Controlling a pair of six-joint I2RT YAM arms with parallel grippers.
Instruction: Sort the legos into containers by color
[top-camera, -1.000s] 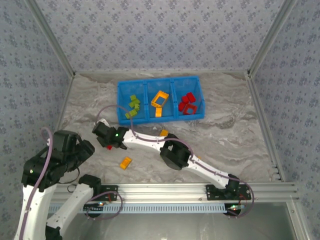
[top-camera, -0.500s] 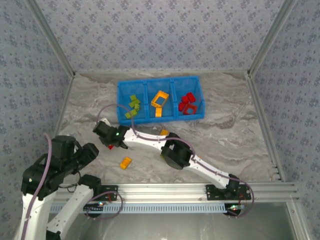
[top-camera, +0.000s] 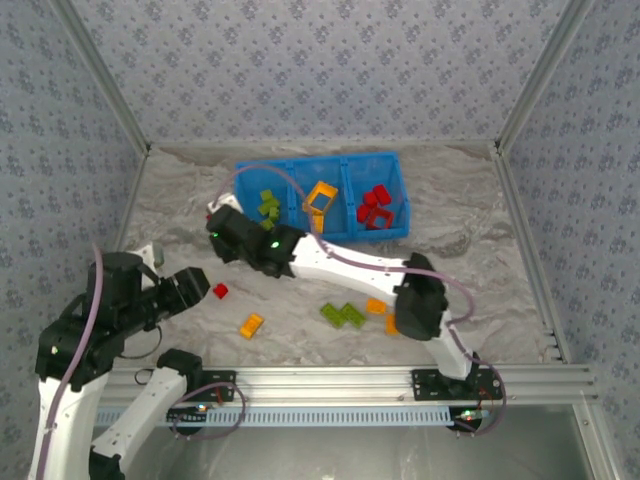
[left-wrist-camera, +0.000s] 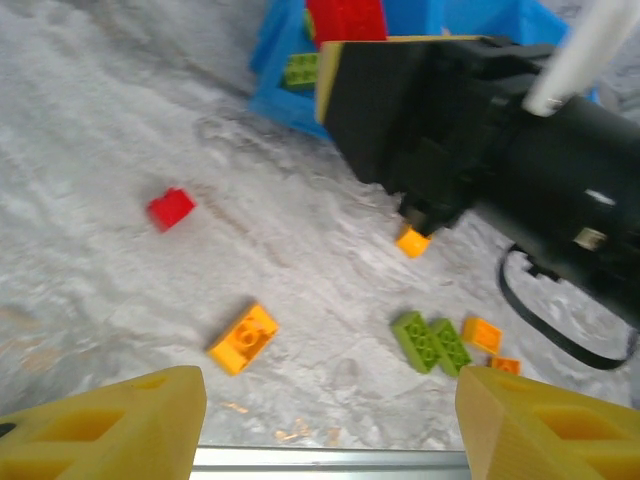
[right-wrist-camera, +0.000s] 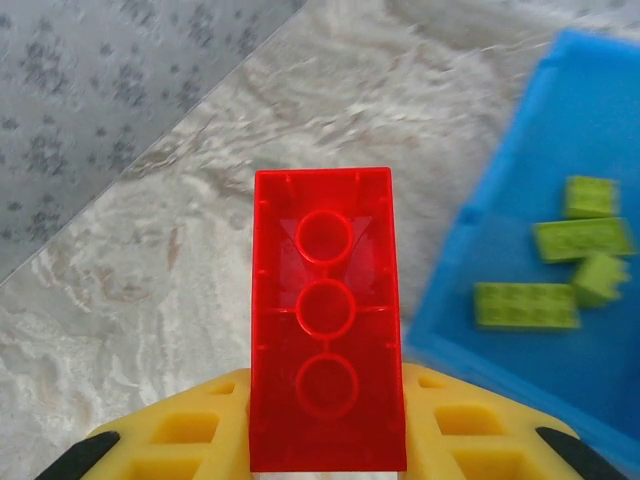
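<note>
Right gripper (right-wrist-camera: 328, 435) jaws pinching glossy red rectangular plastic brick (right-wrist-camera: 325, 320), at 9 o'clock of bright blue plastic bin (right-wrist-camera: 590, 110). Left gripper (left-wrist-camera: 320, 420) jaws spread.

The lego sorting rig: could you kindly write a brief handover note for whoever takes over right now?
Left gripper: open, empty, near the loose red brick.
Right gripper: shut on the held red brick, beside the green end of the blue bin.
Done: compartments hold sorted greens, sorted oranges, sorted reds, left to right.
To do: drop the held brick with the reds; then clear the loose red, two loose green bricks and several loose orange bricks off the table.
</note>
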